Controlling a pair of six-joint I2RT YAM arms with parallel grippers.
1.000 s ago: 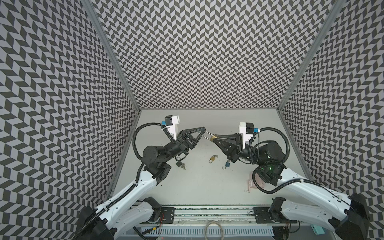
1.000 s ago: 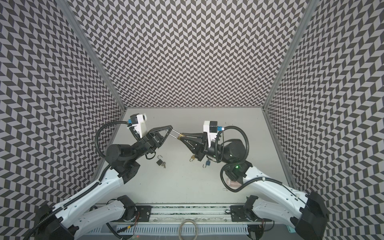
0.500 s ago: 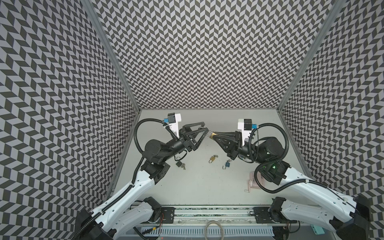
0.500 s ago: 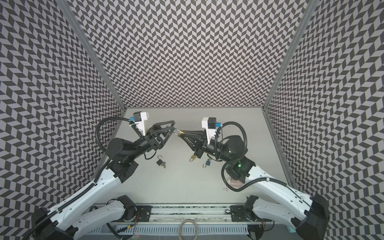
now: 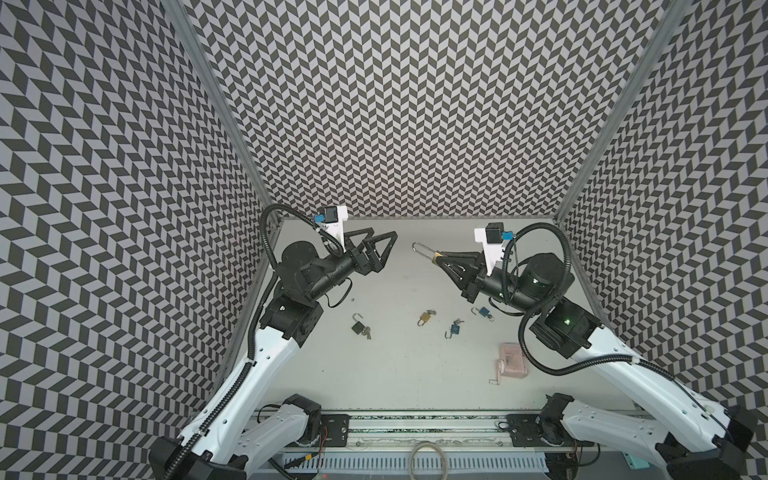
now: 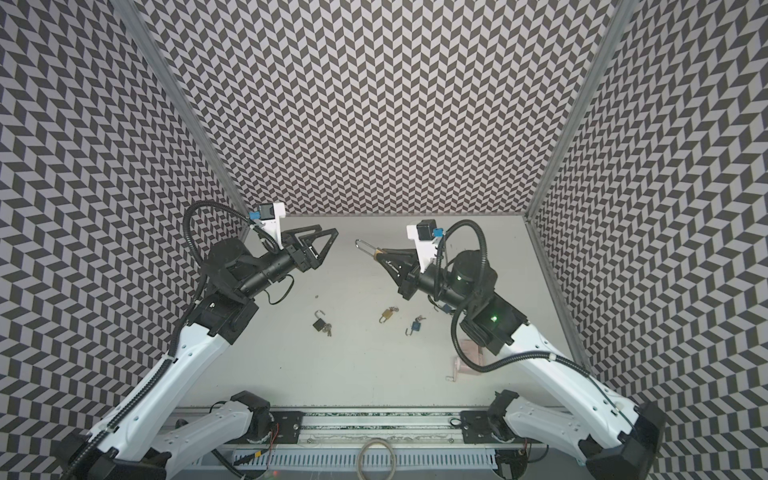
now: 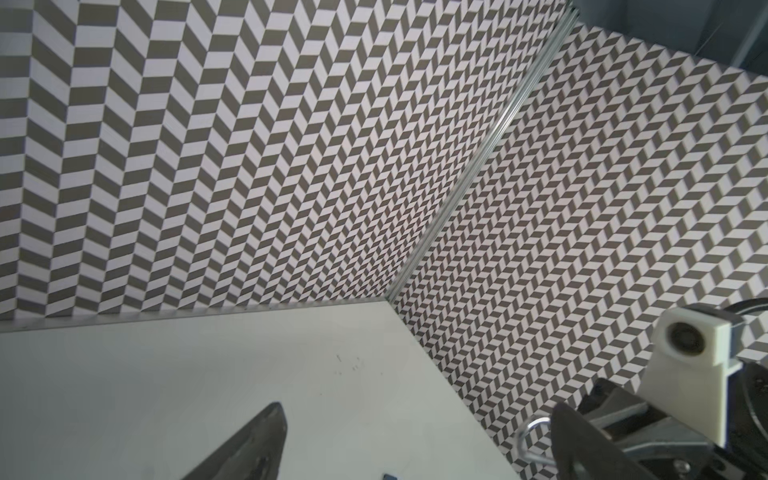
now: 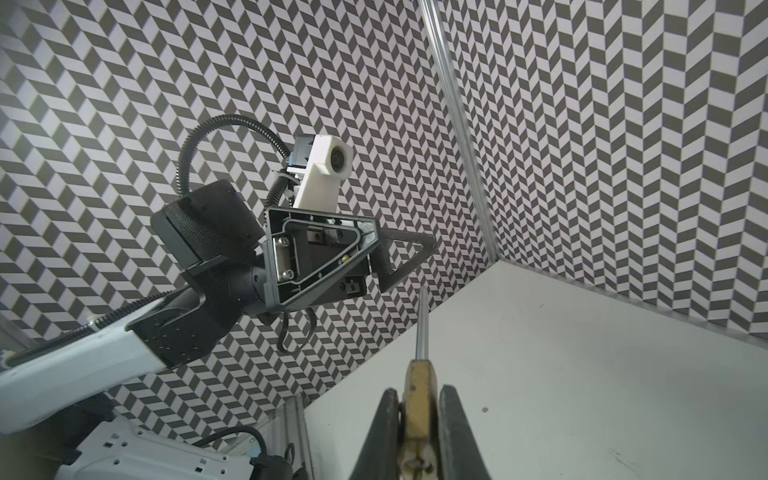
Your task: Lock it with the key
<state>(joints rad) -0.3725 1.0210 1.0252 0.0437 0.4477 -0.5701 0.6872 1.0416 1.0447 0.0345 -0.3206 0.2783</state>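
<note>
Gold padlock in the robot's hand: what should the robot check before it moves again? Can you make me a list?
1. Right gripper shut tight on the gold padlock: ok.
2. Left gripper open and holding nothing: ok.
3. The two grippers apart, not bumping: ok.
4. Padlock's metal loop clicked shut: cannot tell, it shows too small from above.
5. Key in the gold padlock: cannot tell, the fingers hide that end.
6. Black padlock lying on the table, out of the way: ok.
</note>
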